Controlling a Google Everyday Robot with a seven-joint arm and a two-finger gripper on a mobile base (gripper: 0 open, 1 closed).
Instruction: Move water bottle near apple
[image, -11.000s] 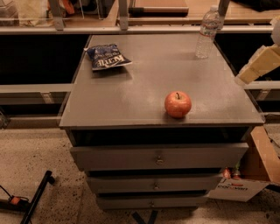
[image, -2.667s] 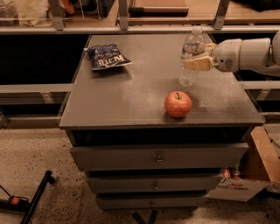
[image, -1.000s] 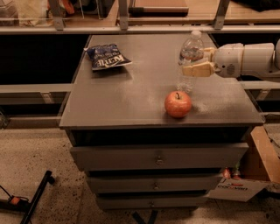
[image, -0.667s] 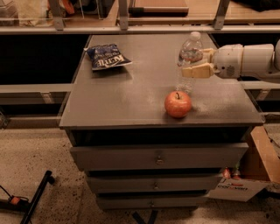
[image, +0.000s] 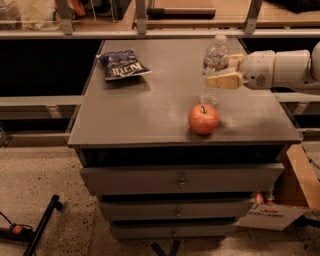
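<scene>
A crumpled dark blue chip bag (image: 122, 65) lies at the far left corner of the grey-topped desk (image: 145, 112). Right of centre, near the front edge, sits the round red-orange apple (image: 203, 119). Just behind it the small clear ribbed plastic water bottle (image: 216, 52) stands upright, white cap on. My gripper (image: 221, 71) reaches in from the right, with my beige fingers (image: 225, 81) open at the bottle's middle.

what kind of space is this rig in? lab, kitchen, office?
Likely a lab or workshop test area: grey drawer cabinet as the table, cardboard box on speckled floor. The gripper is open at the water bottle just behind the apple.
</scene>
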